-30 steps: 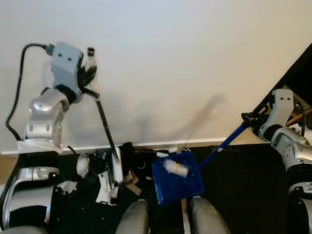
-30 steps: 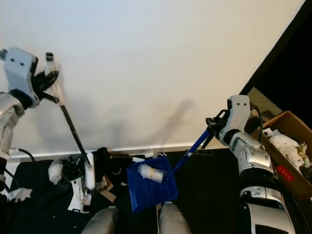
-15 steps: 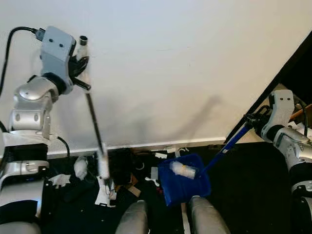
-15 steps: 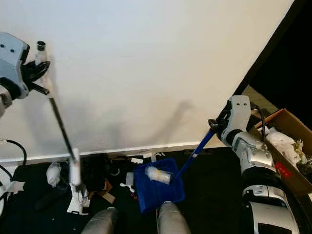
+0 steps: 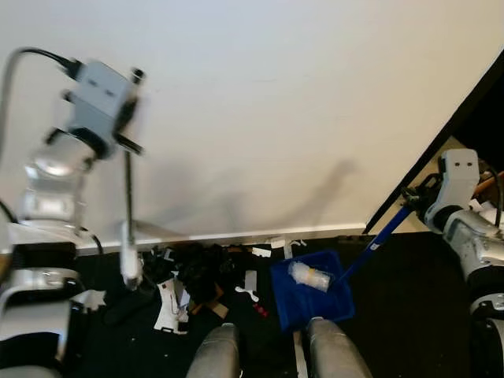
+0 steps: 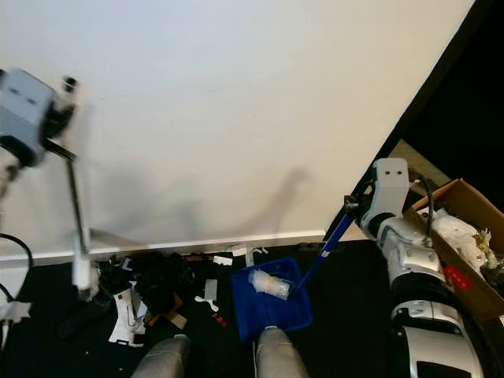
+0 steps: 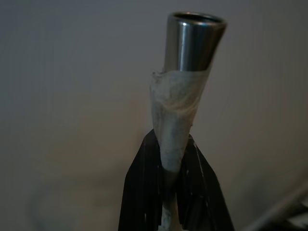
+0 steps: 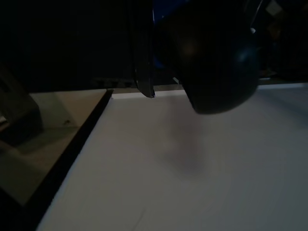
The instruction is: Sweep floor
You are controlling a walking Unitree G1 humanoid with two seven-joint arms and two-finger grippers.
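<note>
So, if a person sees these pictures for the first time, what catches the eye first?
Probably the blue plastic dustpan on the dark floor before the robot's feet, with a clear plastic bottle lying in it. Left of it, scraps of litter lie along the white wall, where the left hand holds a metal broom handle.

**Broom, dustpan and litter**

Broom (image 5: pixel 127 213) nearly upright, blurred, taped metal top, head among scattered litter (image 5: pixel 197 276) on dark floor. Blue dustpan (image 5: pixel 311 290) flat beside it, crumpled clear wrapper (image 5: pixel 309 276) inside, long blue handle slanting up.
</note>
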